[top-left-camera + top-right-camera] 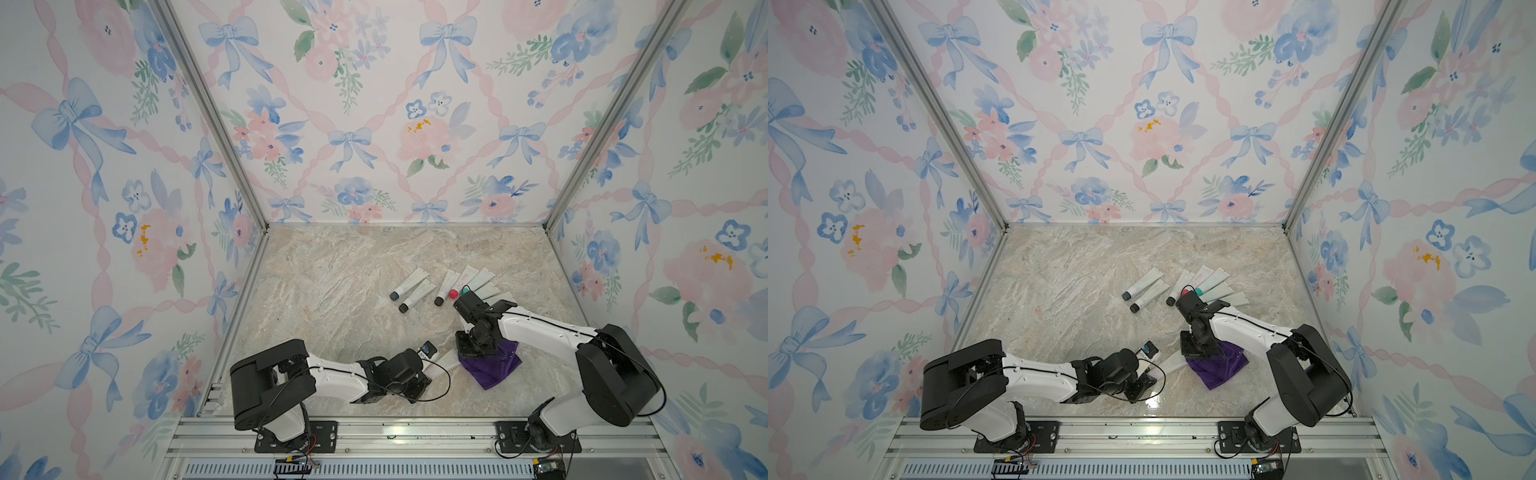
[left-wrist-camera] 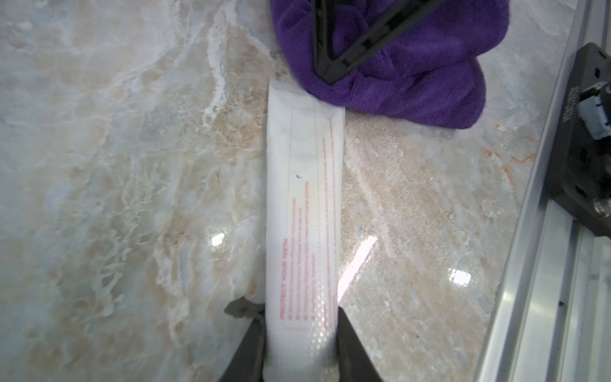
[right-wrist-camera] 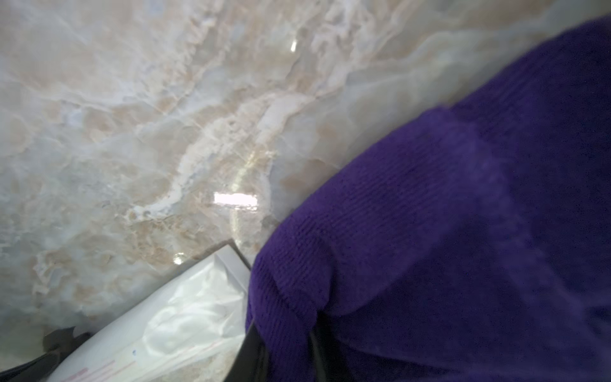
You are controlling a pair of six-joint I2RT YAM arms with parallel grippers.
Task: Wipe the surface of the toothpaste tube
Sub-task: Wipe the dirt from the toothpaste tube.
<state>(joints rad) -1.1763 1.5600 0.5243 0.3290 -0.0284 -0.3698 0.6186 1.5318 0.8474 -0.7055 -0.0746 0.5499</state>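
The left jaws are closed on the white toothpaste tube (image 2: 302,198), one jaw pressed against each long side of its rounded end. From that grip the tube runs straight out ahead of the left jaws, printed face up, with pink lettering that reads "PROTECT YOUR TEETH" close to the jaws. It lies low along the marble table (image 2: 115,165); whether it rests on it or hangs just clear cannot be told.

The tube's flat crimped end is the part farthest from the left jaws, and it reaches the purple cloth (image 2: 413,82). The cloth's edge covers one corner of that crimp. In the right wrist view the same crimped end (image 3: 198,297) sits just beside the right jaws, touching the cloth (image 3: 463,231).

The right jaws are part open around a fold of the cloth, with their tips sunk into it just beyond the end of the tube. The rest of the cloth spreads on the table behind the right jaws.

In both top views the tube (image 1: 446,359) bridges the gap between the two sets of jaws. A cluster of other toothpaste tubes (image 1: 409,284) lies well apart from both.
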